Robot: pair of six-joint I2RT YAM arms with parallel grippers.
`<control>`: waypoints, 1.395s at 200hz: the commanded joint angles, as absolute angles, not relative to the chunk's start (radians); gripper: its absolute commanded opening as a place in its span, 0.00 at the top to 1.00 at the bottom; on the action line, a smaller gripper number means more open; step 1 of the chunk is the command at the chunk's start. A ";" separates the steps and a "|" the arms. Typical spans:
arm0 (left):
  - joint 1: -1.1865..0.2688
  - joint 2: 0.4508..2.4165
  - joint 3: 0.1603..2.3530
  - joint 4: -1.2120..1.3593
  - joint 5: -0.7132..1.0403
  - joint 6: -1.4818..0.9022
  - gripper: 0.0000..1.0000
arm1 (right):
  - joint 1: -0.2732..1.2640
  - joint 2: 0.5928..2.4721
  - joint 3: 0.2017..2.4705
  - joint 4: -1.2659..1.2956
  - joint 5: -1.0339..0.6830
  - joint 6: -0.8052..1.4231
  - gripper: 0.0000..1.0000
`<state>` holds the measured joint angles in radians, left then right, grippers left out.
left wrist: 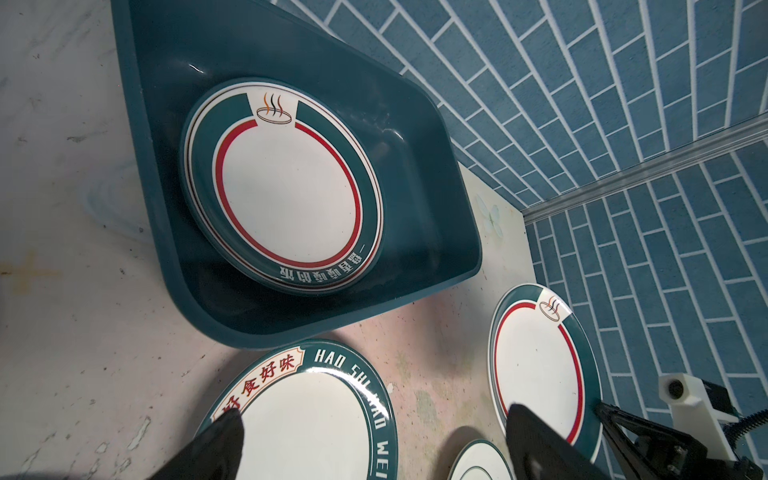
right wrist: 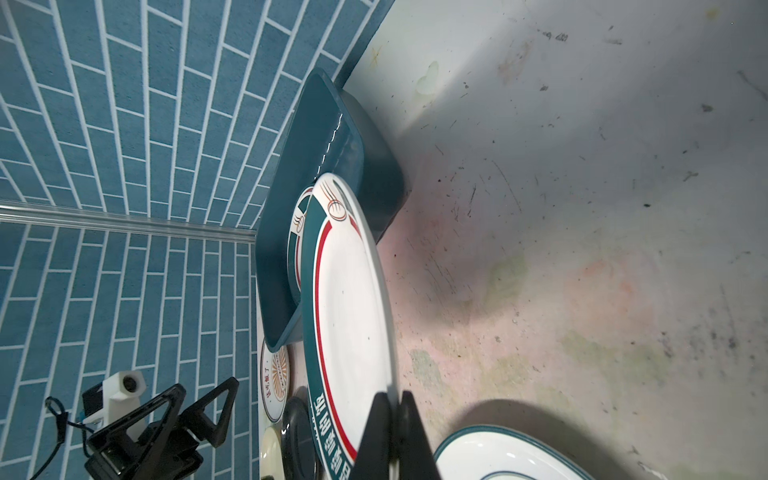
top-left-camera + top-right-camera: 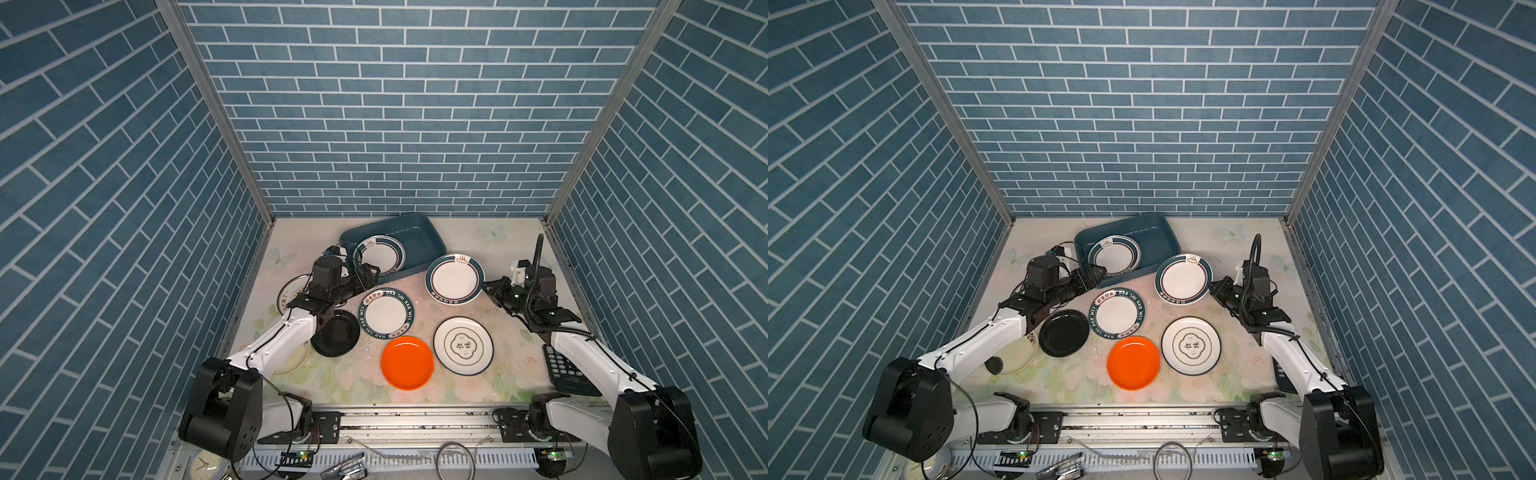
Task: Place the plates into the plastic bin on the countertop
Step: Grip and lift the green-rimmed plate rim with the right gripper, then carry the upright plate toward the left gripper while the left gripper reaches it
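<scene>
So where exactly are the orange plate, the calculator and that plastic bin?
orange plate (image 3: 407,363): in a top view, the middle of its well.
calculator (image 3: 566,372): in a top view, on its keypad.
plastic bin (image 1: 257,50): in the left wrist view, on its bare inner wall.

1. Two steam-emblem plates (image 3: 379,256) (image 3: 454,279), white with teal rims.
2. One lettered plate (image 3: 386,313), white with a teal rim.
3. One black plate (image 3: 336,333), one orange plate (image 3: 407,363), one cream plate (image 3: 1021,353).
4. One character plate (image 3: 463,345), white with Chinese characters at its centre.
5. One sunburst plate (image 2: 274,374).
6. That makes eight plates showing.
7. One plastic bin (image 3: 419,245).
8. One calculator (image 3: 567,374) and one clock (image 3: 201,464).
</scene>
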<state>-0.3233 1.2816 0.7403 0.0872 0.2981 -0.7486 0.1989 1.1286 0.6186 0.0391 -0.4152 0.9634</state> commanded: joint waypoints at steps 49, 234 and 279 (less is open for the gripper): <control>-0.335 1.300 0.754 0.136 0.342 -0.770 0.00 | 0.204 1.097 0.590 0.195 -0.504 1.120 1.00; -0.484 1.504 0.769 0.523 0.486 -0.902 0.33 | 0.356 1.124 0.578 0.308 -0.463 1.184 1.00; -0.492 1.540 0.779 0.563 0.514 -0.932 0.48 | 0.373 1.143 0.581 0.331 -0.460 1.191 1.00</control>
<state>-0.4831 1.5192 0.7631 0.5076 0.4854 -0.9150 0.3611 1.1355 0.5762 0.2573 -0.4629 1.1492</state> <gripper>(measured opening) 0.554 0.062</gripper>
